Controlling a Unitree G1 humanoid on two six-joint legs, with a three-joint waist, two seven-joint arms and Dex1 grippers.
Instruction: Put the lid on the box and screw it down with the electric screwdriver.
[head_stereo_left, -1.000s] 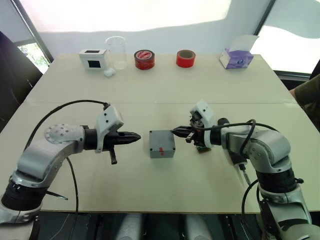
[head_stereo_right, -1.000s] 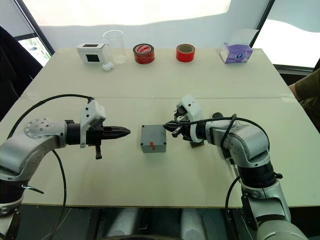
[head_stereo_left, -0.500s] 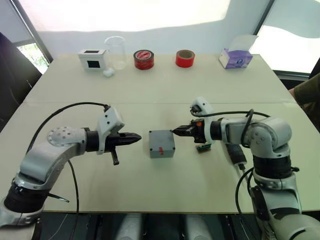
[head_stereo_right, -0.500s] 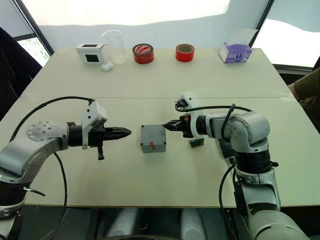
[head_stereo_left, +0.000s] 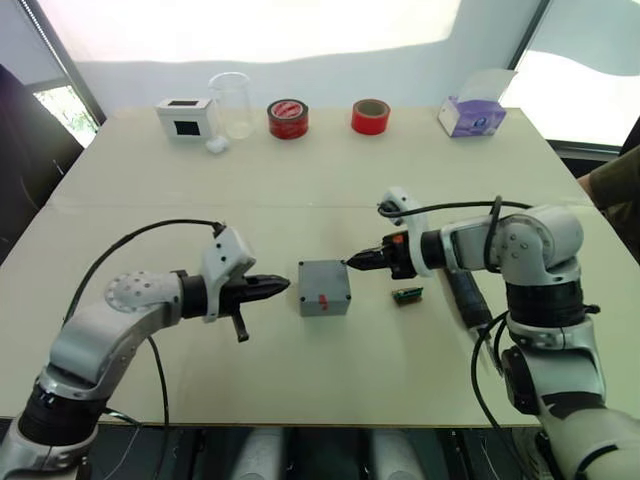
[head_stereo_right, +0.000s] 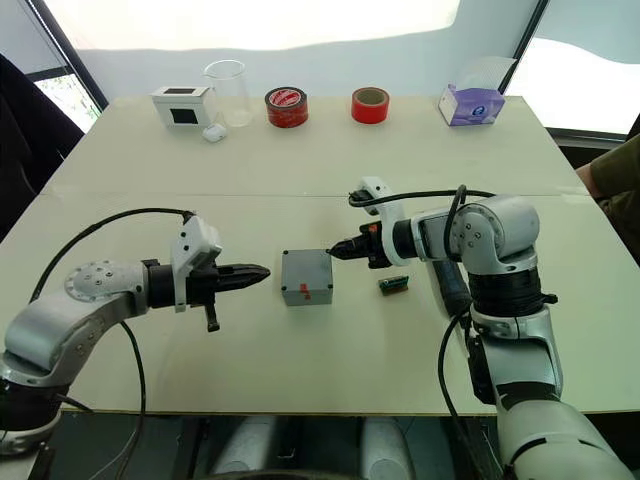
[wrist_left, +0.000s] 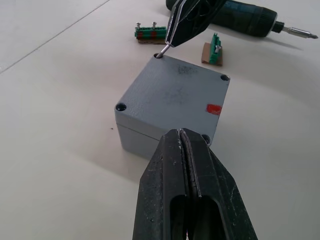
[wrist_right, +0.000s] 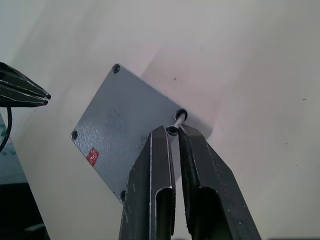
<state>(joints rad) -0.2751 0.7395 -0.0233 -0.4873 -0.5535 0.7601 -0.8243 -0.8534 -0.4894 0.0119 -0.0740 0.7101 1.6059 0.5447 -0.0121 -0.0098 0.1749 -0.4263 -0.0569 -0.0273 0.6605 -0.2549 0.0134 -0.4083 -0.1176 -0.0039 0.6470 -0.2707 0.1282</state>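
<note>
Screw and hole: the right gripper (wrist_right: 173, 131) pinches a thin silvery screw (wrist_right: 177, 121) between nearly closed fingers, its tip at the corner hole (wrist_right: 181, 114) of the lid (wrist_right: 125, 127), on the side of the lid nearest that arm.
Screw axis: leans along the fingers toward the hole, not yet upright; I judge it must be tipped vertical to drop in.
Lid and box: the lid already sits square on the box (head_stereo_left: 323, 288), mid-worktop, between the two arms.
Left gripper (head_stereo_left: 278, 285): fingers pressed together, holding nothing, just beside the box's opposite side, apart from it.
Electric screwdriver (wrist_left: 245, 17): lies flat on the worktop beyond the box, by the right arm, bit pointing away from the lid; the right arm is nearer.
Surfaces: lid and box matte, speckled grey, cast-looking, with a small red mark (wrist_left: 213, 108); the screwdriver's body dark and round; worktop pale and smooth.
</note>
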